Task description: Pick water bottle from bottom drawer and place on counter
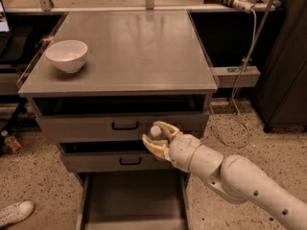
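The bowl [67,55] sits at the tabletop's [139,51] left, and below the tabletop's front edge my pincer [153,135] is closed around the water bottle [155,130], which, I judge, could strike that edge in lifting and slip free.

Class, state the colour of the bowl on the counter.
White bowl, camera view. The hand grips the water bottle before the drawers.
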